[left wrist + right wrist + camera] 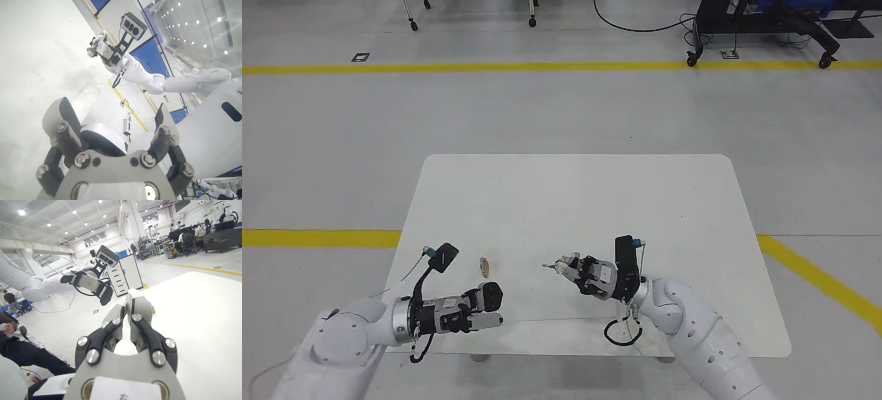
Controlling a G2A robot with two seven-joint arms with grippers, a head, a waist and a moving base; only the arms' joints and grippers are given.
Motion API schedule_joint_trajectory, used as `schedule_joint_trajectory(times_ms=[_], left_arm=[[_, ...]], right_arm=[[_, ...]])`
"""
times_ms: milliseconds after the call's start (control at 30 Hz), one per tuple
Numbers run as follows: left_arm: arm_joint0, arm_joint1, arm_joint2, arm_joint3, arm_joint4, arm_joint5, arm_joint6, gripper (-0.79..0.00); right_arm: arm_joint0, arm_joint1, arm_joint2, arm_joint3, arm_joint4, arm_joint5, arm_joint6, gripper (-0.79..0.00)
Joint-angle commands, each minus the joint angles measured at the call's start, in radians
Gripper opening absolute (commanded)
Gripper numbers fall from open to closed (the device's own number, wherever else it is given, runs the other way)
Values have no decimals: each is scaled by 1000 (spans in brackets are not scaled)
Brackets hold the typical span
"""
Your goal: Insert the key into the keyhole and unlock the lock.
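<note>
Between the closed fingers of the right claw [564, 267] a thin pale sliver, judged to be the key [548, 266], is projecting forward of the tips. The claw is pinching it, nearly shut. Ahead of those tips and apart from them, the lock [483, 265] is lying on the white table [572, 190]. Near it, the left claw [113, 115] is hanging wide open, gripping nothing.

Step in hand, as judged: bringing the key to the open left claw for a handover. Doing this well is probably calling for the open claw to be gripping the key first, since a key let go too soon is likely to fall. The blade should be travelling level and into the gap between the open fingers.

Lock: small, yellowish, compact; its keyhole is too small to make out.
</note>
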State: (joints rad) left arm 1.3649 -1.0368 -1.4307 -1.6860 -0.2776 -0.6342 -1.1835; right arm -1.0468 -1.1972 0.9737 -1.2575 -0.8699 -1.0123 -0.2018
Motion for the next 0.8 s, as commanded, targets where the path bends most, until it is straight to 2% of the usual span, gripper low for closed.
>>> schedule_joint_trajectory(times_ms=[0, 133, 167, 200, 367, 400, 500, 600, 633, 667, 767], left_arm=[[-10, -1, 22, 6, -42, -4, 2, 0], [-58, -4, 61, 43, -41, -18, 16, 0], [-65, -5, 69, 50, -20, -29, 32, -34], [-71, -7, 78, 56, 2, -34, 49, -175], [-84, -11, 99, 64, 108, -39, 149, -348], [-84, -12, 105, 63, 118, -39, 160, -357], [-88, -12, 117, 69, 132, -41, 176, -468], [-93, -11, 123, 76, 135, -44, 179, -634], [-95, -10, 123, 80, 139, -43, 180, -742], [-96, -9, 123, 83, 143, -42, 183, -779], [-100, -7, 124, 90, 155, -36, 193, -785]], right_arm=[[-15, 0, -23, -9, 50, 0, 33, -785], [-1, 0, -81, -5, 225, 0, 146, -785], [7, 1, -93, -4, 270, 0, 176, -785], [13, 3, -109, -4, 316, 0, 208, -785], [46, 13, -166, -15, 520, 0, 345, -785], [53, 16, -172, -16, 551, 0, 369, -785], [69, 23, -192, -11, 628, 0, 438, -785], [85, 26, -205, 0, 684, 0, 488, -785], [89, 27, -208, 4, 698, 0, 501, -785], [93, 27, -211, 7, 710, 0, 512, -785], [104, 27, -220, 17, 739, 0, 545, -785]])
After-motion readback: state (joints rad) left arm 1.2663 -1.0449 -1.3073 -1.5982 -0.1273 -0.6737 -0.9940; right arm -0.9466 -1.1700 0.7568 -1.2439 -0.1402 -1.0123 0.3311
